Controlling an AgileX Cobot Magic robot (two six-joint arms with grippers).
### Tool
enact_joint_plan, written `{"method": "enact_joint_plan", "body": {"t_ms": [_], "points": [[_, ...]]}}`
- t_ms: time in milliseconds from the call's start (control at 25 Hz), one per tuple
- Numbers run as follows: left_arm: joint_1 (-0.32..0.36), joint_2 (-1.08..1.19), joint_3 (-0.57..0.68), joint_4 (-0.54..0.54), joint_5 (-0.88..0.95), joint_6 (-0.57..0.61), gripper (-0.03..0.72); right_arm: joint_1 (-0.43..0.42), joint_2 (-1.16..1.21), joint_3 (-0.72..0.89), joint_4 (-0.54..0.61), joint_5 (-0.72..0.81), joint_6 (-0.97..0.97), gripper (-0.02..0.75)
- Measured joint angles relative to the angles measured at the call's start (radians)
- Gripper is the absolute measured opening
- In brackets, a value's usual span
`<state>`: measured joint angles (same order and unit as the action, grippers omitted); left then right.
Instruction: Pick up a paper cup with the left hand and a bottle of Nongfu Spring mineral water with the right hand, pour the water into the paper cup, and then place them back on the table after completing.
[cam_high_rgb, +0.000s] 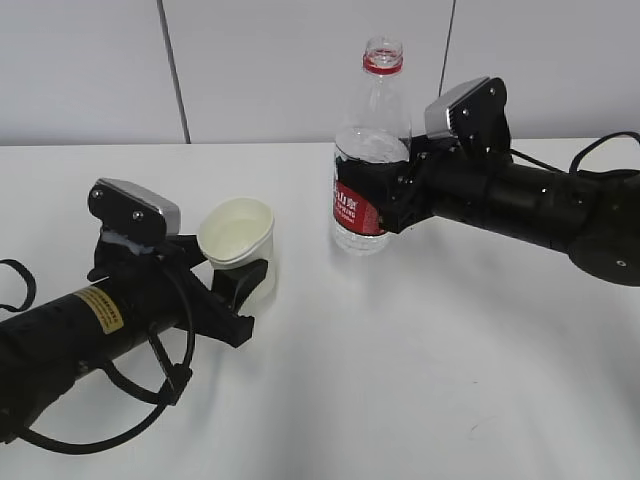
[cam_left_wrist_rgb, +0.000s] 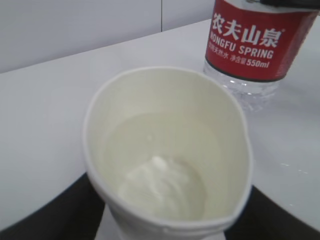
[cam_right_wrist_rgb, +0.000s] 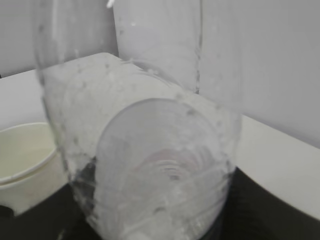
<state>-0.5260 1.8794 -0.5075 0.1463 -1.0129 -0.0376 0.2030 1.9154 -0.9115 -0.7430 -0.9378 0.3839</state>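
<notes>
Both end effectors gripping, cup tilted and bottle upright above the desk (cam_high_rgb: 420, 380)

Left end effector (cam_high_rgb: 243, 283) is pinching the paper cup (cam_high_rgb: 240, 243) (some water (cam_left_wrist_rgb: 160, 165) sitting inside), while the right end effector (cam_high_rgb: 392, 196) is clamping the Nongfu Spring bottle (cam_high_rgb: 366, 160), uncapped, just beside it.

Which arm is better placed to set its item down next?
Probably the right. The right hand holds the Nongfu Spring bottle upright, its base still above the table. The left hand grips the paper cup tilted, with water inside, so it must level first.
</notes>
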Motion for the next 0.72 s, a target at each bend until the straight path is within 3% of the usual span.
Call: {"method": "enact_joint_plan", "body": {"t_ms": [320,720], "points": [[0.000,0.082,0.000,-0.002,-0.044,0.000,0.432,0.000,0.080,0.000,-0.009,-0.032,0.052,0.398],[0.000,0.134,-0.007,0.031,-0.101,-0.001,0.432,0.000,0.135,0.000,-0.201,-0.134,0.058,0.397]]}}
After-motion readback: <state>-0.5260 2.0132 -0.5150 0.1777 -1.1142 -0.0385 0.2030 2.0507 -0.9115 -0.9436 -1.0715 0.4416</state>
